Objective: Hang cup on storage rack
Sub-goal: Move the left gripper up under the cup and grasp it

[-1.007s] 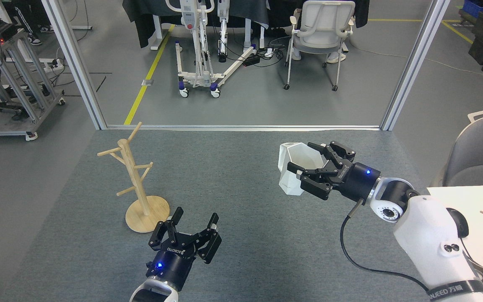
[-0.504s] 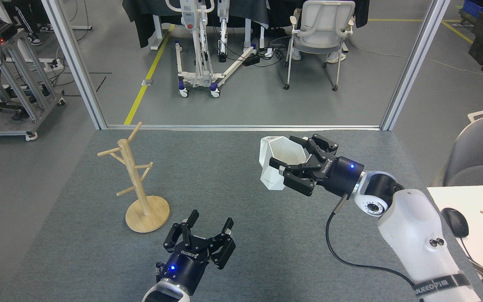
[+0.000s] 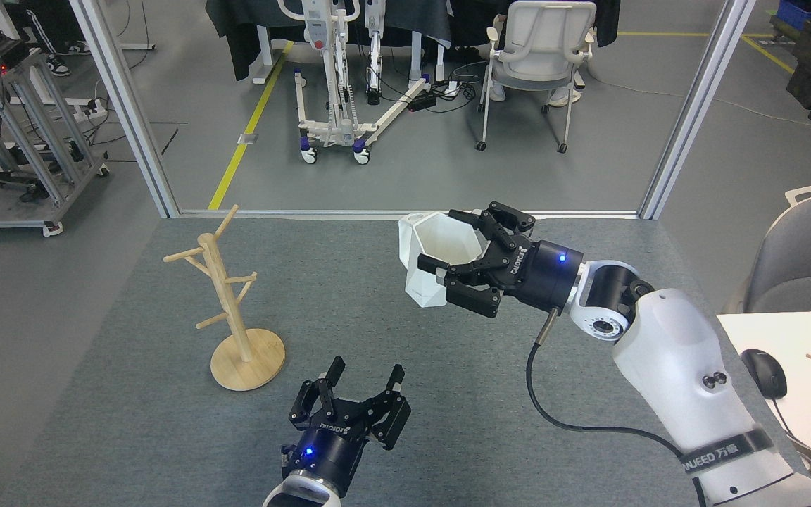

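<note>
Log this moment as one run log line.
right gripper: shut on cup, lifted off table | left gripper: open, empty | storage rack: upright, no cup hung

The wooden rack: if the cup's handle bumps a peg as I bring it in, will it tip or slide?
Probably some risk. The storage rack is a slim tall post on a small round base, so a sideways push up high could rock it. It stands free on the grey mat, with the left gripper open beside it, not steadying it.
</note>
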Tool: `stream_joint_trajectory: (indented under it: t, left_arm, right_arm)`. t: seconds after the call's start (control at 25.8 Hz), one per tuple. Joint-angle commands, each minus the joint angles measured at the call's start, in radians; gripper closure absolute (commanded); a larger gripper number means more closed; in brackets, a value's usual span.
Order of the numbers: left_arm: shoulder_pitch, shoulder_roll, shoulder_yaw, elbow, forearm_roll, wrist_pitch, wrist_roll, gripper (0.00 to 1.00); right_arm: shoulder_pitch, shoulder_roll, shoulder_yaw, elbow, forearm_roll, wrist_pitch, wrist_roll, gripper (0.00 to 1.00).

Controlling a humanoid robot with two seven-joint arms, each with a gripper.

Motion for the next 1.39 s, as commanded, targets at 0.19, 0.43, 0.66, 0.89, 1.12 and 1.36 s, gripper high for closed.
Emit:
stream_joint_trajectory:
  t: [0.19,0.43,0.66,0.89,1.12,1.36]
  left_arm:
    - [-0.02,0.002,0.0,-0.02,0.0,0.008,-0.055,0.01]
    - [-0.04,0.007,0.003,-0.015,0.0,0.01,-0.054,0.01]
    - [-0.06,-0.003,0.003,-0.02,0.002,0.01,-0.061,0.01]
    - [-0.08,-0.004,0.0,-0.044,0.0,0.002,-0.074,0.01]
    - [-0.113,-0.006,-0.001,-0.043,0.0,-0.002,-0.075,0.01]
    - [-0.123,-0.009,-0.017,-0.044,0.0,0.004,-0.075,0.01]
  right_arm:
    - [0.008,0.016,0.018,0.0,-0.005,0.0,0.005,0.62]
    - [0.012,0.018,0.02,0.0,0.004,0.0,0.005,0.62]
    - [0.023,0.033,0.021,0.002,0.007,0.0,0.006,0.62]
    - [0.02,0.036,0.034,0.011,0.008,0.0,0.006,0.62]
    - [0.023,0.045,0.034,0.013,0.008,0.0,0.006,0.62]
    - [0.023,0.045,0.037,0.016,0.008,0.0,0.005,0.62]
